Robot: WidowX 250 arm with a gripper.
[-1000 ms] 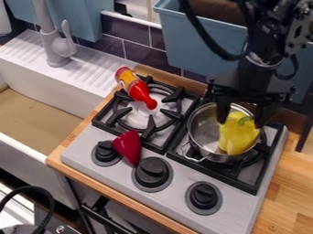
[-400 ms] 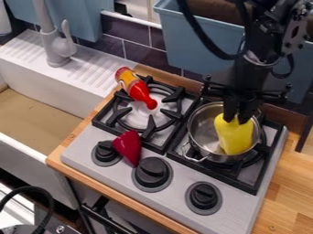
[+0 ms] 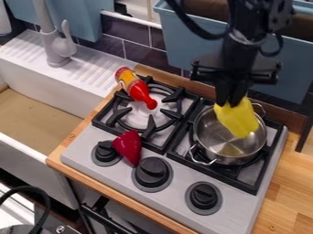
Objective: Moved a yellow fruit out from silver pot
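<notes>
Gripper fingers: gripper point(image 3: 231, 103) pointing down, fingers close together, clamped on upper end of yellow fruit point(image 3: 240, 122).
Yellow fruit: held over silver pot point(image 3: 209, 147), tilted, lower end toward lower right; overlaps pot's far rim and inside in view. Can't tell if bottom end is above rim level.
Silver pot: upright on right burner grate point(image 3: 247, 186), wire handles at front left and back right; yellowish patch on its bottom.
Arm: black, down from top edge, right of center.
Left burner grate: black, beside right one; squeeze bottle point(image 3: 131, 85) lying across its back left corner, red nozzle toward burner middle.
Red cone-shaped piece point(image 3: 127, 147): on stove front, between left knob point(image 3: 106, 151) and middle knob point(image 3: 152, 172), by grate's front edge.
Right knob point(image 3: 203, 196): stove front, lower right.
Sink: white, left of stove, gray faucet point(image 3: 57, 48) at back.
Blue bin point(image 3: 183, 51): behind stove.
Counter: wood point(image 3: 289, 201), right of stove.
</notes>
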